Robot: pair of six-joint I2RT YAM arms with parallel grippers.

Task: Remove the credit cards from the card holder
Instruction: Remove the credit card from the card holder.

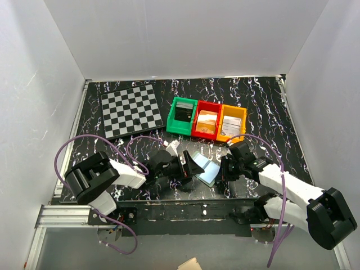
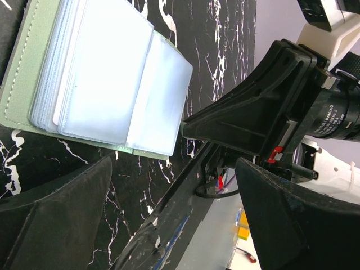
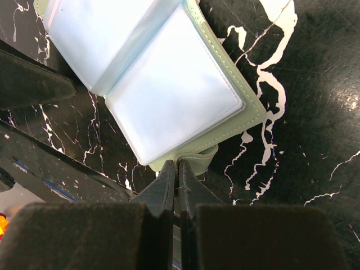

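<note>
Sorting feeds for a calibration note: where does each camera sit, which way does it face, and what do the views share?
Top external: fixed above and behind the arms, looking down at the black marbled table; both arms show.
Left wrist: on the left arm, facing the open sage-green bifold card holder past the open left gripper.
Right wrist: on the right arm, looking past the shut right gripper at the holder's snap tab.
Shared: all three show the card holder.

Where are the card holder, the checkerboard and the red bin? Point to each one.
card holder (image 3: 174, 101), right wrist view, on its open light-blue pocket page.
checkerboard (image 1: 132, 109), top view, on the board's middle.
red bin (image 1: 203, 135), top view, on its front wall.
</note>
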